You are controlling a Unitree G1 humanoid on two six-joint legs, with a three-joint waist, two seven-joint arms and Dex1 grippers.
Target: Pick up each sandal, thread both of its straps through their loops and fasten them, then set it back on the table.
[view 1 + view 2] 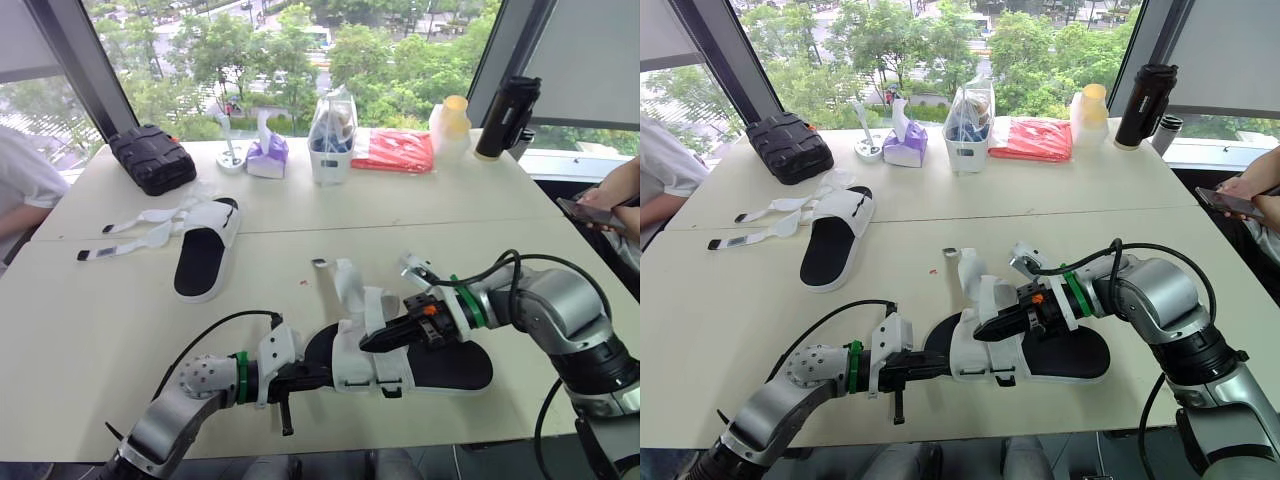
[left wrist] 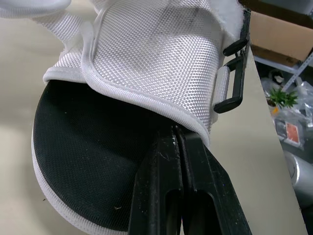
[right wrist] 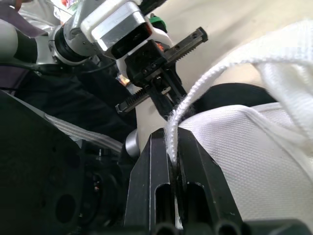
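The near sandal (image 1: 440,368), black-soled with a white mesh upper (image 2: 156,54), lies at the table's front edge. My left gripper (image 1: 318,377) is at its toe end, shut on the upper's lower edge (image 2: 146,105). My right gripper (image 1: 372,343) reaches across from the right, shut on a white strap (image 3: 195,93) above the upper. Black plastic loops (image 2: 232,81) hang on the upper's side. The second sandal (image 1: 205,250) lies at the far left with both straps (image 1: 130,235) spread loose on the table.
Along the far edge stand a black case (image 1: 150,158), a tissue pack (image 1: 267,155), a clear bag (image 1: 332,125), a red packet (image 1: 393,150), a yellow-capped bottle (image 1: 452,125) and a black flask (image 1: 507,115). A person (image 1: 20,185) sits left; a hand with a phone (image 1: 595,208) right.
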